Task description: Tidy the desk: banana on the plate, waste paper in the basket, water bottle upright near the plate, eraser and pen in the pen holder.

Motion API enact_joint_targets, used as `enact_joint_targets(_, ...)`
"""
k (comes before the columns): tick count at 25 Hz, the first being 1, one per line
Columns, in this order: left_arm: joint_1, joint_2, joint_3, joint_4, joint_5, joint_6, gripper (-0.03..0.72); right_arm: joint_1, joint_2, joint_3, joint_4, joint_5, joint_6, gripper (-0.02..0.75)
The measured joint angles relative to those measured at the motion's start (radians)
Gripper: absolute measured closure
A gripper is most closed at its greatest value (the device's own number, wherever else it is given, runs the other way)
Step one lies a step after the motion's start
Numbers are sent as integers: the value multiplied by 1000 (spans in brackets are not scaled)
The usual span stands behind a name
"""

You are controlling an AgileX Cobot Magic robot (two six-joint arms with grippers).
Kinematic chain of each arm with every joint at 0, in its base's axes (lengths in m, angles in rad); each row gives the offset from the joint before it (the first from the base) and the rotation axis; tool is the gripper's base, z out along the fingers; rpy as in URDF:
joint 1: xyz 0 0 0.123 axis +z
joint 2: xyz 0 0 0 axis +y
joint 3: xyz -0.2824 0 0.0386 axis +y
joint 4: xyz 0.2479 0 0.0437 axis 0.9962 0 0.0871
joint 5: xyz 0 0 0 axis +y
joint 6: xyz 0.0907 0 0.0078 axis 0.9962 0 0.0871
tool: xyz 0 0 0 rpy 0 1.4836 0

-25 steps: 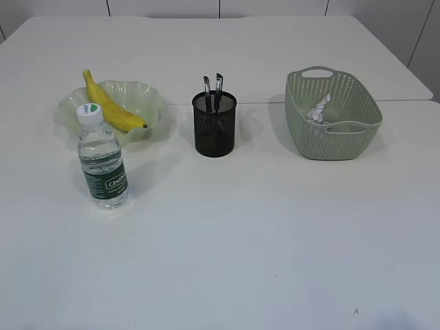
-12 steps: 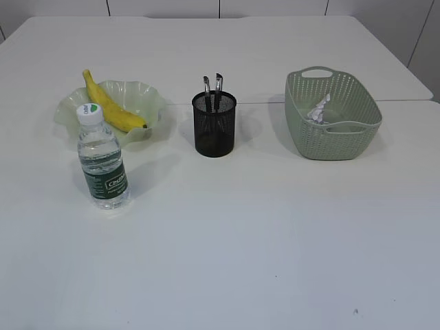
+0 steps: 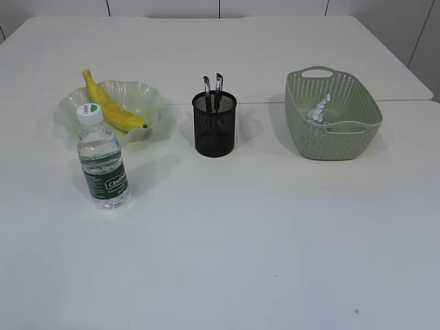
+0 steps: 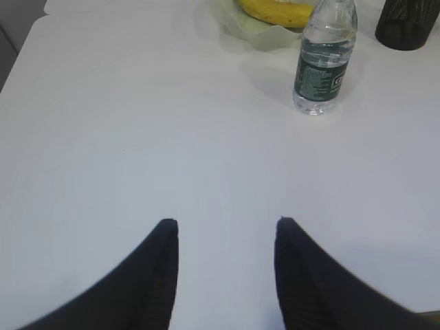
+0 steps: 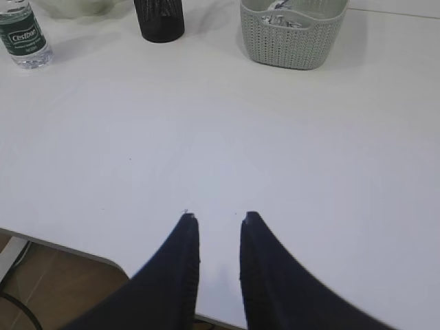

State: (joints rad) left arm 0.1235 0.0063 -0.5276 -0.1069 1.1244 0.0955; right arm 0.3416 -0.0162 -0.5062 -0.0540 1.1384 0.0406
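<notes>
The banana (image 3: 113, 106) lies on the pale green plate (image 3: 152, 96). The water bottle (image 3: 102, 158) stands upright in front of the plate; it also shows in the left wrist view (image 4: 324, 58) and the right wrist view (image 5: 24, 34). The black mesh pen holder (image 3: 214, 125) holds pens (image 3: 212, 89); the eraser is not visible. Crumpled waste paper (image 3: 319, 108) lies in the green basket (image 3: 333, 141). My left gripper (image 4: 227, 223) is open and empty over bare table, well short of the bottle. My right gripper (image 5: 217, 217) is open and empty near the table's front edge. Neither gripper shows in the exterior view.
The white table's (image 3: 275, 227) front edge shows at the lower left of the right wrist view (image 5: 82, 251), with floor beyond. The basket (image 5: 292, 34) and pen holder (image 5: 159, 19) stand far ahead of the right gripper.
</notes>
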Motion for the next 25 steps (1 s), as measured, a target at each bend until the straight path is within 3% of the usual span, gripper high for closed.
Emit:
enact_joint_targets(6, 0, 0, 0, 0, 0, 0, 370, 0, 0, 2, 2, 2, 0, 568)
enact_joint_targets(12, 0, 0, 0, 0, 0, 0, 386, 0, 0, 2, 2, 2, 2, 486)
enact_joint_targets(25, 0, 0, 0, 0, -1, 0, 388, -13, 0, 2, 2, 2, 2, 484)
